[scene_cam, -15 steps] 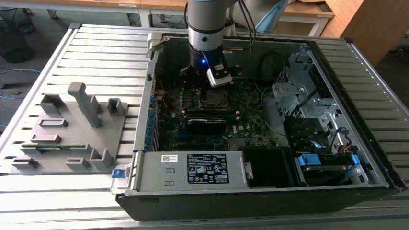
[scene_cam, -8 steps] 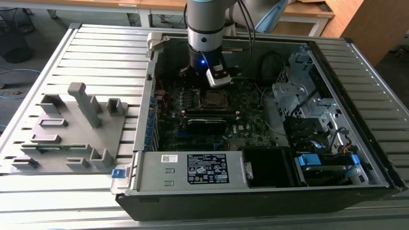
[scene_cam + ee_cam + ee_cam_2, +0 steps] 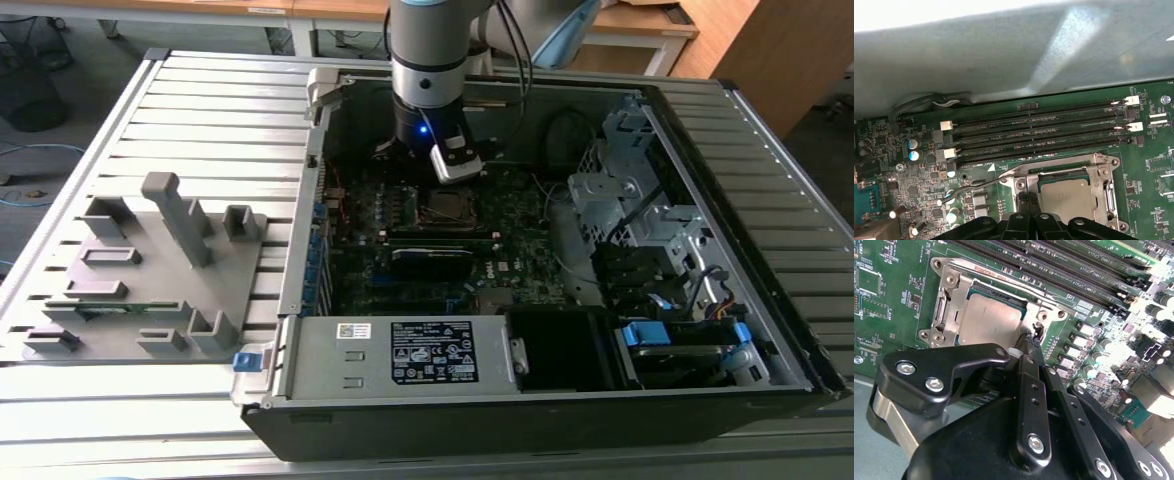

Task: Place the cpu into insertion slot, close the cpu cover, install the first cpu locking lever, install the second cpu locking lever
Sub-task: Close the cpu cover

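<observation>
The gripper (image 3: 1030, 340) has its jaws drawn together, tips just beside a corner of the socket (image 3: 999, 291). The cpu (image 3: 989, 317) lies in it (the cover (image 3: 949, 295) down flat around its edges).

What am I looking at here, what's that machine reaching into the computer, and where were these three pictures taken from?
That is a robot arm reaching down into an open computer case lying on a slatted metal table. The exterior view comes from a camera off the arm; at its left a grey tray of holders sits on the table. The two wrist views come from cameras riding on the arm, close above the green circuit board. There the black end effector hangs right beside the cpu, which already sits in place with the silvery cpu cover lying down around it. In the first wrist view a thin wire locking lever juts out beside it. Nothing is gripped.
</observation>
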